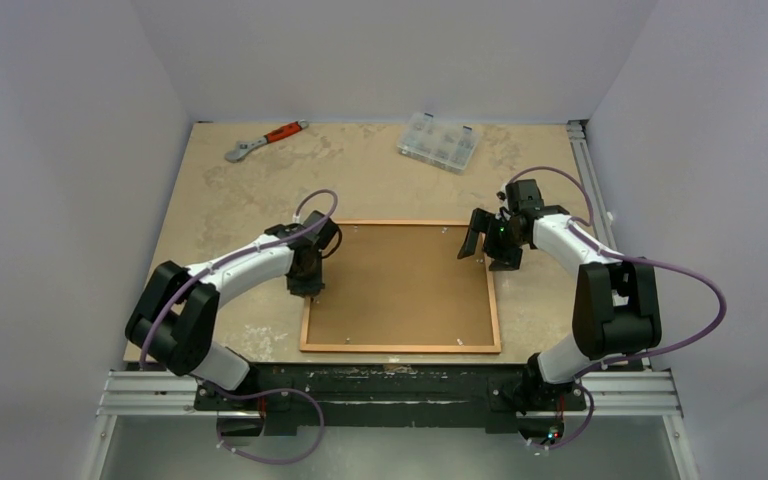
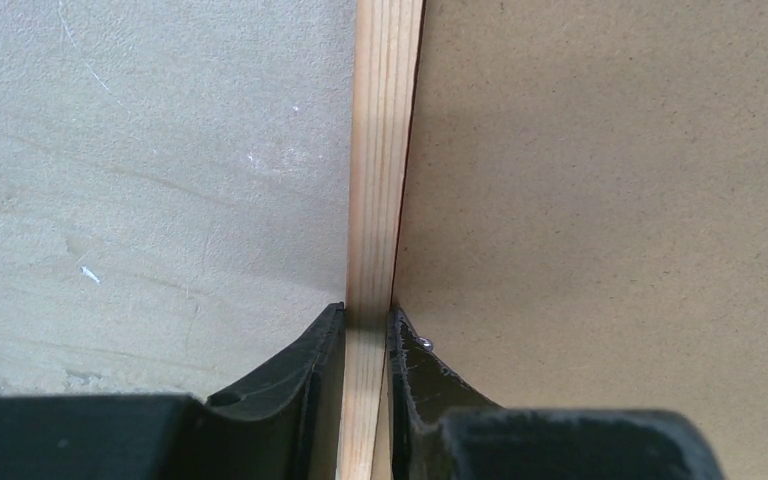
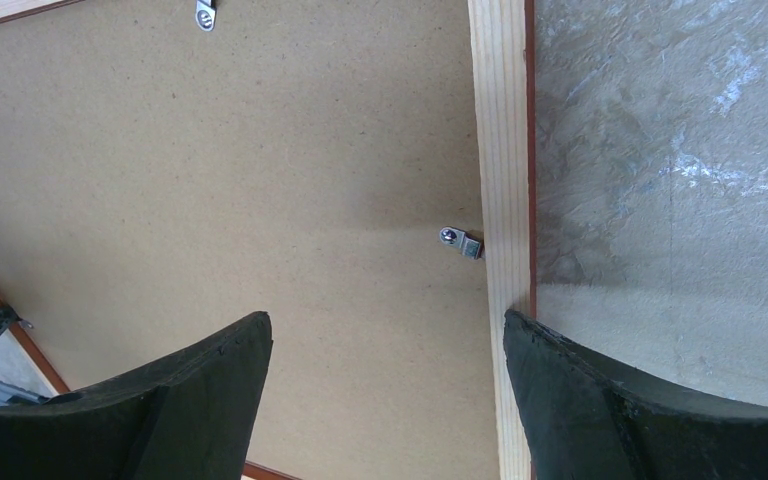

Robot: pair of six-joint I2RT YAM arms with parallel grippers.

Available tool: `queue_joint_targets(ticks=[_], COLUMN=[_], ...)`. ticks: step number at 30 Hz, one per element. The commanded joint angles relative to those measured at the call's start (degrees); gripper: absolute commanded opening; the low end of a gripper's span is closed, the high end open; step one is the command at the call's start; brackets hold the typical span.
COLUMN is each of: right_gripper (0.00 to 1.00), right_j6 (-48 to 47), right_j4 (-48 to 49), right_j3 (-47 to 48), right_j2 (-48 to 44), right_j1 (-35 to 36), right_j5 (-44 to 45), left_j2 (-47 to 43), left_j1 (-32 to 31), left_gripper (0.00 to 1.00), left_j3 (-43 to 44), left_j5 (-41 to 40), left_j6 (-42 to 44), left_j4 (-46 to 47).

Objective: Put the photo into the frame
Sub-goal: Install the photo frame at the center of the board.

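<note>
So the frame (image 1: 400, 348) is lying face down in the middle of the table (image 1: 210, 210), pale wood side up, with its near rail close to the arm bases. The brown backing board (image 1: 400, 285) fills it.

The left gripper (image 1: 307, 290) is down on the left rail. In the wrist view its fingers (image 2: 310, 360) are pinching that strip of wood from both sides.

A bit farther back, the right gripper (image 1: 487, 248) hangs over the far right corner with its jaws spread wide, holding nothing, near a little metal clip (image 3: 460, 241).

Way at the far edge there's a wrench (image 1: 265, 140) on the left and a clear parts box (image 1: 440, 141) on the right.
</note>
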Motion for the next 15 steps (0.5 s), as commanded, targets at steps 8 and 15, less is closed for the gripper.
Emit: queue_joint_targets(ticks=[8, 15], right_gripper=[0.85, 0.86], right_j6=[-1.25, -0.44], right_j4=[-2.65, -2.45], right_j3=[-2.57, -7.11], right_j2=[-1.58, -3.95], right_j1=[-0.08, 0.04], right_j5=[1.43, 2.77], left_j2=[-10.82, -14.07], left_j1=[6.62, 9.91], left_gripper=[0.35, 0.62], left_j3=[-8.05, -9.84], left_j5=[15.33, 21.24], left_j6=[-3.10, -3.75], left_j4=[13.65, 14.77])
